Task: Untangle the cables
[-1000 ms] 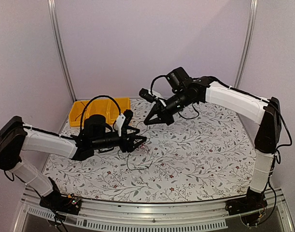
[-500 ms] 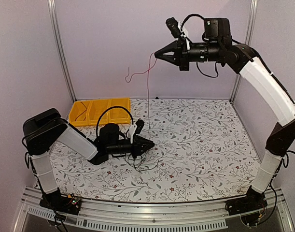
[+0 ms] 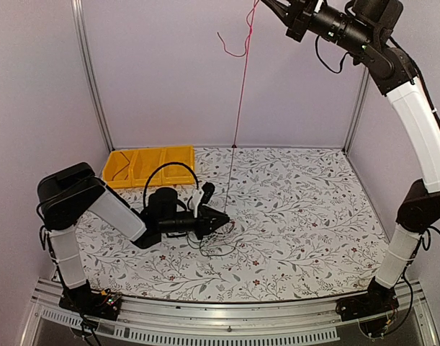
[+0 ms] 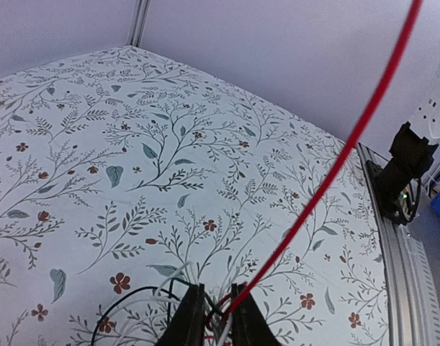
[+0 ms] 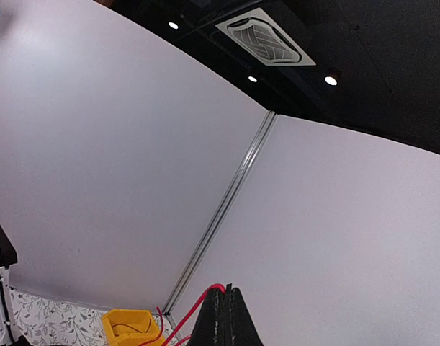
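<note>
Right arm (image 3: 414, 108) is hoisting the red cable (image 3: 241, 79); left arm (image 3: 111, 209) is holding the tangle (image 3: 212, 245) just above the table (image 3: 313, 216).
Right arm is stretching high and near-straight, right gripper (image 5: 225, 321) clamping the red cable, which is running taut down to the tangle. Left arm is folding low, left gripper (image 4: 216, 317) pinching the tangle of black and pale cables just above the tabletop.

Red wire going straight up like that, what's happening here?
Two robot arms are untangling thin cables. The right claw, raised high, grips the red cable and holds it taut. The left claw, low above the table, pinches the tangle of cables where the red one starts. It is not yet free.
</note>
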